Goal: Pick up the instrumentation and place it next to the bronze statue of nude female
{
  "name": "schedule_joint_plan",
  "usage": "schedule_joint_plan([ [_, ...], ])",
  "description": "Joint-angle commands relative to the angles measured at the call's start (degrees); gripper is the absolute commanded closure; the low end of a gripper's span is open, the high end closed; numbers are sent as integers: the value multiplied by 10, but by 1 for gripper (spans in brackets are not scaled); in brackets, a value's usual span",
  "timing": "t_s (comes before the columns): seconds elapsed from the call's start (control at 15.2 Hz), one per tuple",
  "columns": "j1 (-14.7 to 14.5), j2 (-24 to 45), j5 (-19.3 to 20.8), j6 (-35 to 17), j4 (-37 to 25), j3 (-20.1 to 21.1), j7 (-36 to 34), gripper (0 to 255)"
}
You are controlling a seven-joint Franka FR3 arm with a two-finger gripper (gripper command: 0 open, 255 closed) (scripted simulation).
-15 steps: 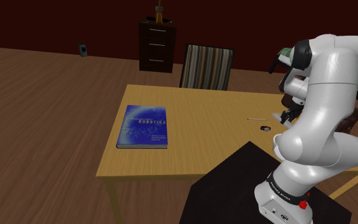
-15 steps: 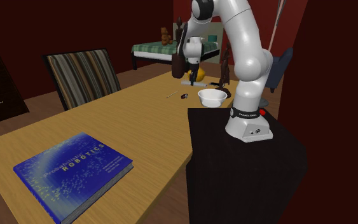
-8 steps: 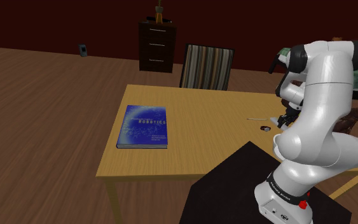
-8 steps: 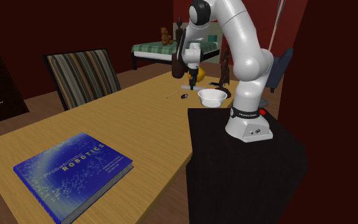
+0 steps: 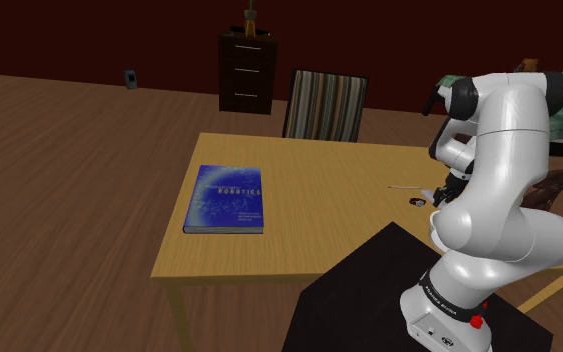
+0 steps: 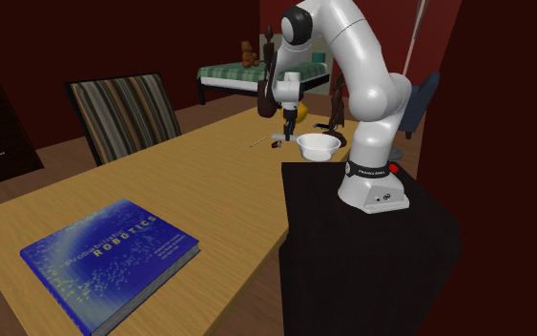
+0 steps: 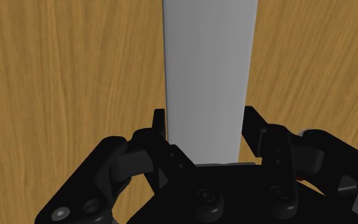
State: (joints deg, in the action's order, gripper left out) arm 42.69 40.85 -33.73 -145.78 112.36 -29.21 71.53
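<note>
- One blue book (image 6: 109, 258), its cover lettered "ROBOTICS", lies flat near the surface's (image 6: 199, 181) end farthest from the statue. It has not moved.
- One striped chair (image 6: 123, 115) stands at the long edge opposite the stand (image 6: 371, 258).
- One thin pale stick (image 6: 258, 141) and one small dark item (image 6: 276, 143) lie near each other on the wood, both where they were.
- End effector (image 6: 288, 136): lower than a second ago, now close above the surface beside the dark item. Its fingers (image 7: 159, 124) clasp the sides of the instrumentation (image 7: 209, 76), a plain pale grey bar held roughly level above the wood.
- One white bowl (image 6: 319, 145) sits at the edge by the stand.
- One dark bronze statue (image 6: 336, 103) stands upright beyond the bowl.
</note>
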Motion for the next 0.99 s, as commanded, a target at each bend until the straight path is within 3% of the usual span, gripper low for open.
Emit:
schedule_joint_plan([
  [0.0, 0, 1, -1, -1, -1, 1, 0, 255],
  [0.33, 0, 1, -1, -1, -1, 1, 0, 255],
  [0.4, 0, 1, -1, -1, -1, 1, 0, 0],
  [0.73, 0, 1, -1, -1, -1, 1, 0, 0],
  [0.92, -24, -46, 30, 31, 15, -31, -19, 0],
])
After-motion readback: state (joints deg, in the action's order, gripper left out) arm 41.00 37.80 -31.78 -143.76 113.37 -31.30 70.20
